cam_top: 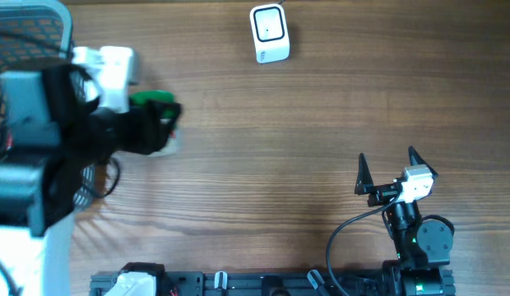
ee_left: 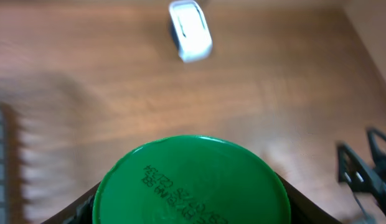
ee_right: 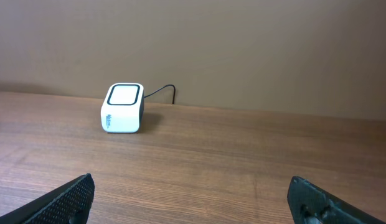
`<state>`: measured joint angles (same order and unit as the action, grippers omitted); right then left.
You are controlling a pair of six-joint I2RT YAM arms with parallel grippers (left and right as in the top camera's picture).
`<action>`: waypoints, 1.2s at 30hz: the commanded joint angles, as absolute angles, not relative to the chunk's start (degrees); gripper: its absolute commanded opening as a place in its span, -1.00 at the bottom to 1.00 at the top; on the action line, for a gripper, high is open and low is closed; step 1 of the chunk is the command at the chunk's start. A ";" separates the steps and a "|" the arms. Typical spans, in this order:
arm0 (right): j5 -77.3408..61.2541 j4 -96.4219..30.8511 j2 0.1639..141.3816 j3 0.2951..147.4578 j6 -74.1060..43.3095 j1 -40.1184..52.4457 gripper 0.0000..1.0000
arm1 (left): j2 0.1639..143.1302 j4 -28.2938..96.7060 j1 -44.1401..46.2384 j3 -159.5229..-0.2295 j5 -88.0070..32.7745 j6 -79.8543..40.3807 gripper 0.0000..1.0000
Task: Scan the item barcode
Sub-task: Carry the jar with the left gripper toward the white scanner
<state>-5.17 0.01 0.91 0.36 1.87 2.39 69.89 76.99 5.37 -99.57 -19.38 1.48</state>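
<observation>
In the overhead view, the task was judged to be partly done. The green-lidded item (cam_top: 152,99) was held by the left gripper (cam_top: 160,123) at the left edge of the wooden table (cam_top: 280,148), just beside a grey mesh basket (cam_top: 41,16). It was well apart from the scanner (cam_top: 270,33), a small white rounded box at the far edge. The carry to the scanner and the presenting of the barcode were left to be done. The right gripper (cam_top: 388,168) was seen spread wide and empty near the front edge.

In the left wrist view, the item's lid (ee_left: 192,183) was shown as a smooth, round, glossy green disc with dark printed characters. The dark jaws were seen pressed at either side of it, so a grip was taken to be in place. No barcode could be made out. The scanner (ee_left: 190,30) was blurred, so its face could not be read with confidence.

In the right wrist view, the scanner (ee_right: 123,107) was shown with a dark-framed pale window on top and a thin cable behind. The right gripper's black fingers (ee_right: 68,199) were parted over bare wood grain.
</observation>
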 commanded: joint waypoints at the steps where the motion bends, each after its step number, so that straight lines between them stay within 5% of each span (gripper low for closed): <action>1: -6.09 0.32 0.58 0.30 2.87 2.00 0.99 | 74.28 77.14 12.21 -97.71 -20.12 -0.99 0.21; 14: -6.09 0.32 0.58 0.30 2.85 2.00 0.99 | 94.17 67.22 26.55 -91.31 -19.86 -10.92 0.18; 36: -6.09 0.32 0.58 0.30 2.85 2.00 0.99 | 117.73 54.43 29.04 -90.19 -13.19 -18.55 0.14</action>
<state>-5.15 0.01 0.89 0.36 1.87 2.39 116.40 55.61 28.88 -90.35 -15.90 -15.57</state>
